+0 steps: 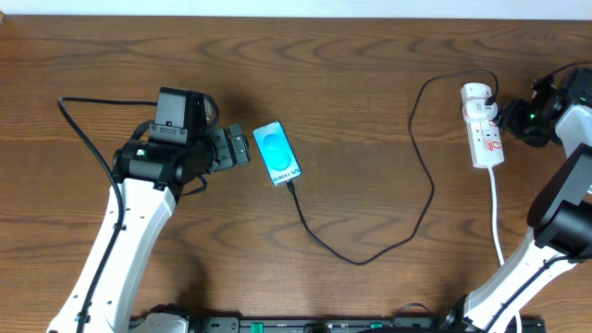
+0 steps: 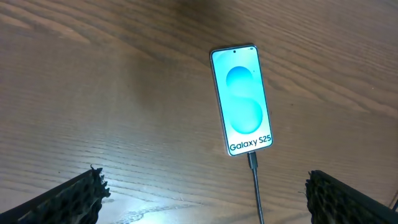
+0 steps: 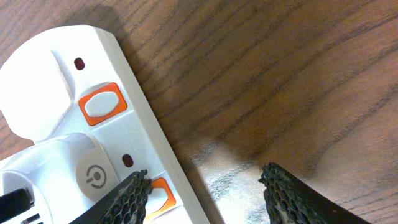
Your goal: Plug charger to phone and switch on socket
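On the wooden desk, near its far right corner, the nearer orange switch of the power strip should be pressed squarely by the right gripper, whose jaws are partly open.

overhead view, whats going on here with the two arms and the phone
Two robot arms are setting a phone to charge. The charger cable already sits in the phone's bottom edge, and the left pincer hangs open beside it, holding nothing. The cable's other end is at the white adapter on the socket strip. The right pincer is open at that strip, one finger over an orange switch; I cannot tell whether it is pressed yet.
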Controlling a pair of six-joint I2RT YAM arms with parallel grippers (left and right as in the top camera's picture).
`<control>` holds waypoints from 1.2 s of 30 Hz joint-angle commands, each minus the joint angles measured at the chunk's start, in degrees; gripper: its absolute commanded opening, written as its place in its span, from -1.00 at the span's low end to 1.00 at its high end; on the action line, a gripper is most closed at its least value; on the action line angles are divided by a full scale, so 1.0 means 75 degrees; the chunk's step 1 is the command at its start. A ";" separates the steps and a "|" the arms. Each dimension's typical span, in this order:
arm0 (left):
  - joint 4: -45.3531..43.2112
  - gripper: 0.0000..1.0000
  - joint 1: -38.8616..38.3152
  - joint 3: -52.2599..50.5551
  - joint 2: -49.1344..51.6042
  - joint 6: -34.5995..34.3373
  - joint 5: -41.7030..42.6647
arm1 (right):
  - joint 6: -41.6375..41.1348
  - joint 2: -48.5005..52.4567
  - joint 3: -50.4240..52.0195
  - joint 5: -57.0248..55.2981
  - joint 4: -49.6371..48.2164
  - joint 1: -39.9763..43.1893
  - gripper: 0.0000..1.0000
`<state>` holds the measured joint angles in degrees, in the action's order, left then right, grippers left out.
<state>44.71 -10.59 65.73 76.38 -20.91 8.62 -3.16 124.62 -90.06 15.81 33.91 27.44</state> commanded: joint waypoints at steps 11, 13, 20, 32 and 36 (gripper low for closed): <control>0.0009 0.98 0.0035 0.0067 0.0047 0.0073 -0.0102 | 0.0207 -0.0172 -0.0061 0.0370 0.0315 -0.0274 0.18; 0.0009 0.98 0.0035 0.0067 0.0047 0.0073 -0.0102 | 0.0204 -0.0172 -0.0041 0.0370 0.0364 -0.0303 0.18; 0.0006 0.98 0.0035 0.0067 0.0047 0.0073 -0.0102 | 0.0204 -0.0169 0.0131 0.0367 0.0361 -0.0498 0.18; 0.0009 0.98 0.0035 0.0067 0.0047 0.0073 -0.0102 | 0.0195 -0.0119 0.0154 0.0347 0.0425 -0.0781 0.18; 0.0009 0.99 0.0035 0.0067 0.0047 0.0073 -0.0102 | 0.0073 -0.0096 0.0230 0.0370 0.0408 -0.0901 0.18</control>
<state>44.73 -10.59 65.73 76.40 -20.91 8.62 -2.79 123.68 -90.30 11.20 35.92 25.54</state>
